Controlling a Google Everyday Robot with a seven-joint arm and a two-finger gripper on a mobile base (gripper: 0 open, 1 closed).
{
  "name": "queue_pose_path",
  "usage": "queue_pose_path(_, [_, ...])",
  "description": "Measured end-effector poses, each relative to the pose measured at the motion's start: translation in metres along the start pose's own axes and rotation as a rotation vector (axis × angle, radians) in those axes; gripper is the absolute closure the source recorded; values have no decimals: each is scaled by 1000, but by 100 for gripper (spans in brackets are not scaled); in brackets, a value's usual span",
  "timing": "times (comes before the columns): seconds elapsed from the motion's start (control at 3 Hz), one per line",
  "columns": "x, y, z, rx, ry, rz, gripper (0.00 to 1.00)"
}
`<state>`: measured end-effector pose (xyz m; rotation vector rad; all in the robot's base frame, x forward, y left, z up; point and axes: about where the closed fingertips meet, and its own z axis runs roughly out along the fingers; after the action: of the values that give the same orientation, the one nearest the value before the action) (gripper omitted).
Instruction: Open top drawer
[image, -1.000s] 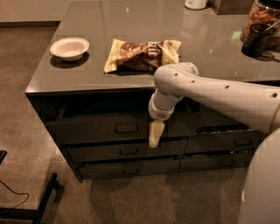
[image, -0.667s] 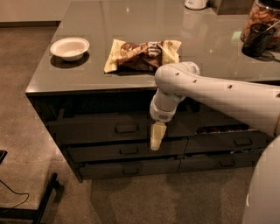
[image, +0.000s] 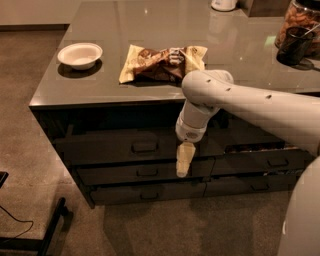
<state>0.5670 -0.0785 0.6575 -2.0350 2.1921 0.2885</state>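
The top drawer (image: 100, 148) is a wide dark grey front under the counter edge, and it looks closed. A small dark bar handle (image: 145, 147) sits at its centre. My gripper (image: 183, 161) is pale yellow and hangs pointing down from the white arm (image: 240, 102). It is in front of the drawer's lower edge, to the right of the handle and a little below it. It holds nothing that I can see.
Slimmer drawers (image: 147, 172) lie below, narrower ones (image: 267, 162) to the right. On the counter (image: 125, 25) are a white bowl (image: 80, 54), a snack bag (image: 162, 62), a dark cup (image: 295, 45) and a jar (image: 300, 17). A black stand leg (image: 50, 231) is on the floor at left.
My gripper has drifted slightly down and to the right. The drawer has not moved.
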Motion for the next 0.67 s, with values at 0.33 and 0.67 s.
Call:
queue_pose_path(0.33, [4, 20, -8, -78, 1, 20, 0])
queue_pose_path(0.67, [6, 40, -18, -136, 11, 43, 0])
